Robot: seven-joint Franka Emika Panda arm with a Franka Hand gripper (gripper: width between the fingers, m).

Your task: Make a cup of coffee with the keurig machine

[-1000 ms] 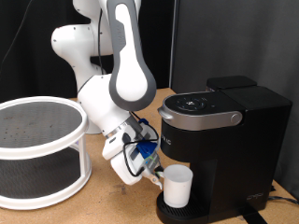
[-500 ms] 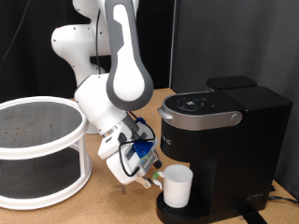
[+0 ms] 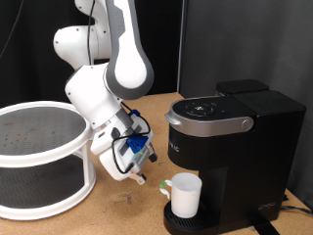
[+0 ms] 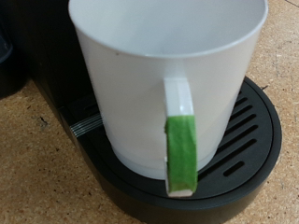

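Note:
The white cup stands upright on the round drip tray of the black keurig machine, under its brew head, with its handle pointing to the exterior view's left. My gripper hangs low just left of the cup, apart from it, and holds nothing. In the wrist view the cup fills the frame, its handle bearing a green strip, on the slotted drip tray. No fingers show in the wrist view. The machine's lid is down.
A white round two-tier stand stands at the exterior view's left on the wooden table. A black curtain hangs behind. The arm's white links rise above the gripper in the middle.
My gripper has drawn back to the exterior view's left and slightly up, away from the cup's handle. The cup stays on the drip tray.

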